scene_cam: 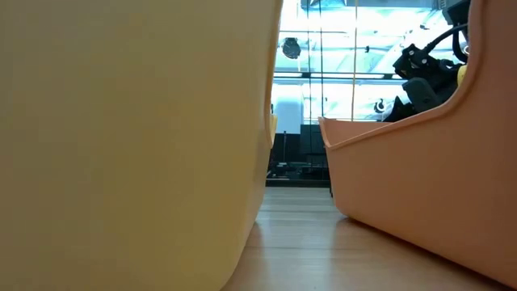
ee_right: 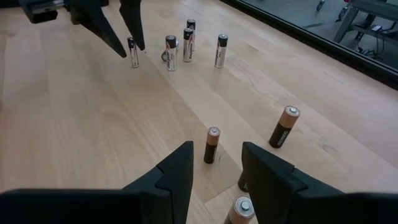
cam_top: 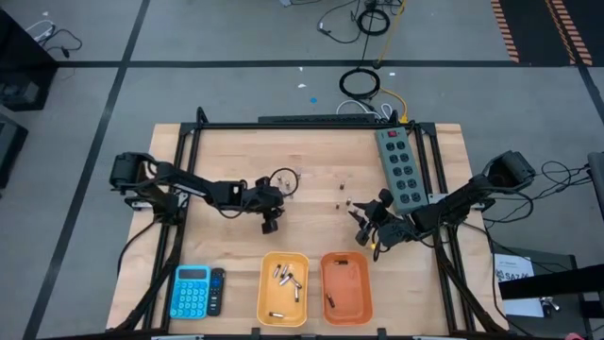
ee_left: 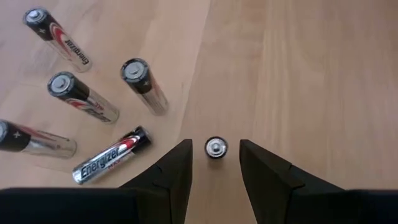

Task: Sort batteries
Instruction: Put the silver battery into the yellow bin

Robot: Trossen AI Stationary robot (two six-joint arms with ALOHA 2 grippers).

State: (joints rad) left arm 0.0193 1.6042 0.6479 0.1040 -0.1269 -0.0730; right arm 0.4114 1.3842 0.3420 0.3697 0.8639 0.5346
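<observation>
In the left wrist view my open left gripper (ee_left: 215, 143) stands over one silvery battery (ee_left: 216, 148) that is upright on the wood, a finger on either side and a gap at each. Several more silvery batteries (ee_left: 81, 96) stand close by, and one (ee_left: 112, 163) lies flat. My open right gripper (ee_right: 217, 146) hangs above the table with a dark copper-topped battery (ee_right: 212, 145) upright ahead of its fingertips, untouched. Another dark battery (ee_right: 283, 126) stands beyond it. In the high view, the left gripper (cam_top: 269, 225) is at mid-table and the right gripper (cam_top: 363, 229) is to its right.
At the near edge sit a yellow bin (cam_top: 265, 283) holding several light batteries and an orange bin (cam_top: 364, 283) holding two dark ones. The blue calculator (cam_top: 192, 291) lies near left and the grey power strip (cam_top: 401, 165) far right. Both bins fill the low view.
</observation>
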